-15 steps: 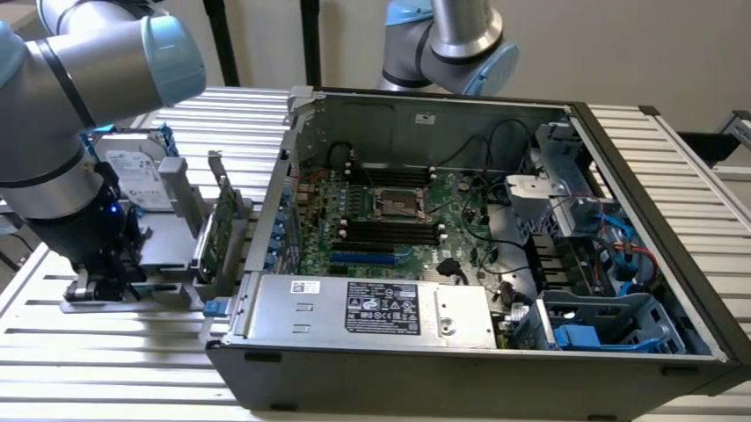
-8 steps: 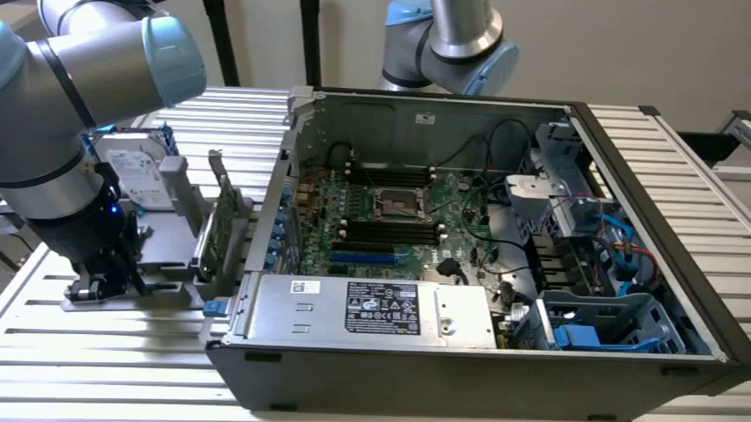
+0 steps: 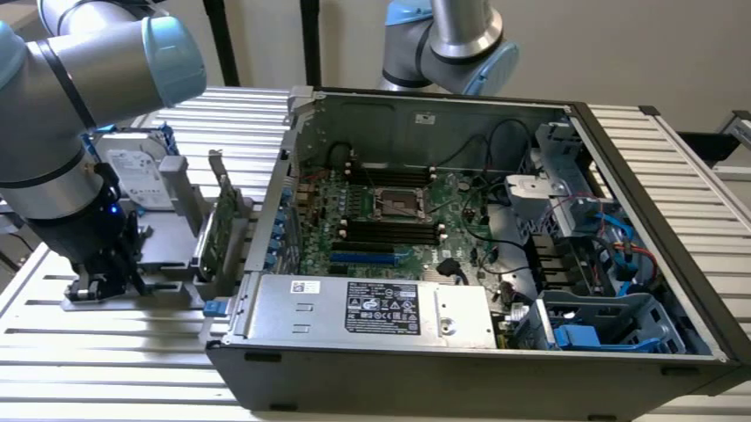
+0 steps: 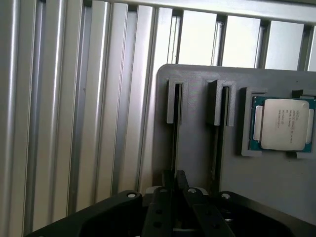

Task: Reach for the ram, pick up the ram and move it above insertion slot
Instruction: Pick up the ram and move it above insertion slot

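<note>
- Over the grey holder [image 4: 266, 190], we see the gripper [image 4: 175, 178] nearly closed, pinching the ram [image 4: 175, 140] in its slot.
- A skewed lift, we judge, could jam it there.

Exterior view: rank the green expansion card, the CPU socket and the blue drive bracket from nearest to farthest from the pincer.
1. Green expansion card, standing just outside the case, beside the pincer.
2. CPU socket, middle of the case.
3. Blue drive bracket, in the case's corner at the exterior view's right.
</note>
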Available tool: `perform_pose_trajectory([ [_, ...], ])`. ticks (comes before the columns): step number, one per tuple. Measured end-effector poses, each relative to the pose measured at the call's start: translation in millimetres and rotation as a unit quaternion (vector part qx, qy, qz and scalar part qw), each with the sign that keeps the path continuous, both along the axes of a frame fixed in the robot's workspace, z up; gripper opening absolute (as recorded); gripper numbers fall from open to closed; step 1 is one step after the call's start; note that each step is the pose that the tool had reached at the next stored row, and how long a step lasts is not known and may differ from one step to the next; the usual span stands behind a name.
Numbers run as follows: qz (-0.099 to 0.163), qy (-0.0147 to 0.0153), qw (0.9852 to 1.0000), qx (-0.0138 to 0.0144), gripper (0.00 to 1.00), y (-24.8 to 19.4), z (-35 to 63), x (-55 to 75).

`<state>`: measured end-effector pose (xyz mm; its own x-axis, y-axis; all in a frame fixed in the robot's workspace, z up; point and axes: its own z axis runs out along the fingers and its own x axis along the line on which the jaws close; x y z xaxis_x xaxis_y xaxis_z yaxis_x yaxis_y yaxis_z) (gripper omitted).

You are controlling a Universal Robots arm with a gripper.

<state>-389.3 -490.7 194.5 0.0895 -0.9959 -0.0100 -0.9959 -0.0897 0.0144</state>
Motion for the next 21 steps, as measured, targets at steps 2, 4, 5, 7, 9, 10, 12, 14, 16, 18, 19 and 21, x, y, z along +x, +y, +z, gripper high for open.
perform_pose_trajectory([
  [2, -0.001, 0.0000, 1.0000, 0.0000, 0.14, 0.0, 0.0, 0.0],
  [4, -0.001, 0.0000, 1.0000, 0.0000, 0.14, 0.0, 0.0, 0.0],
  [5, -0.001, 0.0000, 1.0000, 0.0000, 0.14, 0.0, 0.0, 0.0],
  [7, -0.001, 0.0000, 1.0000, 0.0000, 0.14, 0.0, 0.0, 0.0],
  [9, -0.001, 0.0000, 1.0000, 0.0000, 0.14, 0.0, 0.4, 0.0],
  [10, -0.001, 0.0001, 1.0000, 0.0000, 0.14, -0.1, 1.3, -0.1],
  [12, -0.001, 0.0000, 1.0000, 0.0002, 0.14, 0.0, 3.6, 0.0],
  [14, -0.001, 0.0000, 1.0000, 0.0002, 0.14, 0.0, 6.3, 0.0],
  [16, -0.001, 0.0000, 1.0000, 0.0002, 0.14, 0.0, 9.7, 0.0],
  [18, -0.001, 0.0000, 1.0000, 0.0003, 0.14, 0.0, 14.0, 0.0],
  [19, -0.001, 0.0000, 1.0000, 0.0003, 0.14, 0.0, 16.9, 0.0],
  [21, -0.001, 0.0000, 1.0000, 0.0005, 0.14, 0.0, 23.0, 0.0],
])
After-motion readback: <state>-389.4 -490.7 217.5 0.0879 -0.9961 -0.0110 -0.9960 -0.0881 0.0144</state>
